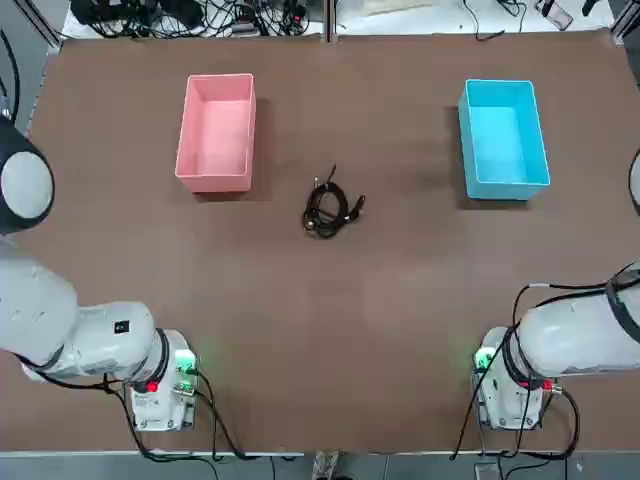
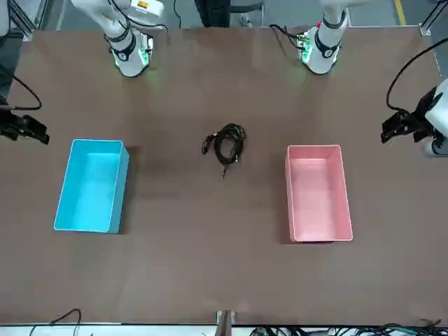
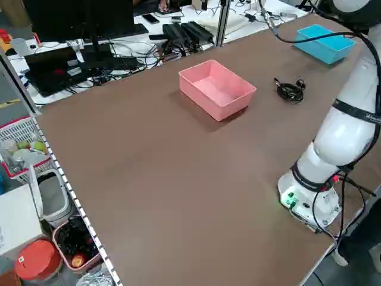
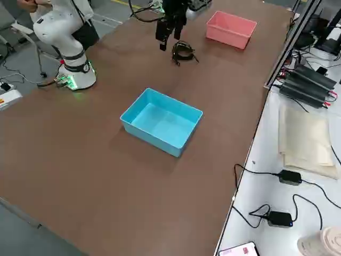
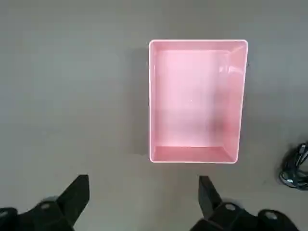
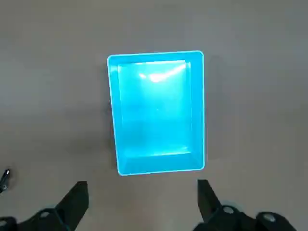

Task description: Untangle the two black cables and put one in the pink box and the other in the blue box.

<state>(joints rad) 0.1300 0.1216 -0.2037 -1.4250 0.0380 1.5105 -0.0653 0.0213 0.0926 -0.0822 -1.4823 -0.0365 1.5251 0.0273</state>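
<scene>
The two black cables [image 1: 330, 207] lie tangled in one small bundle at the table's middle, also seen in the front view [image 2: 227, 143]. The pink box [image 1: 216, 131] stands to their far left, the blue box [image 1: 503, 138] to their far right; both hold nothing. My left gripper [image 5: 144, 185] hangs open high above the table, on the near side of the pink box [image 5: 196, 101]. My right gripper [image 6: 142, 187] hangs open the same way, high on the near side of the blue box [image 6: 156, 113]. Neither gripper touches anything.
The two arm bases [image 1: 165, 385] [image 1: 510, 385] stand at the near edge with thick cables trailing off. Cable clutter and power supplies [image 1: 180, 15] lie beyond the far edge. Bare brown tabletop [image 1: 330, 320] lies between the bases and the bundle.
</scene>
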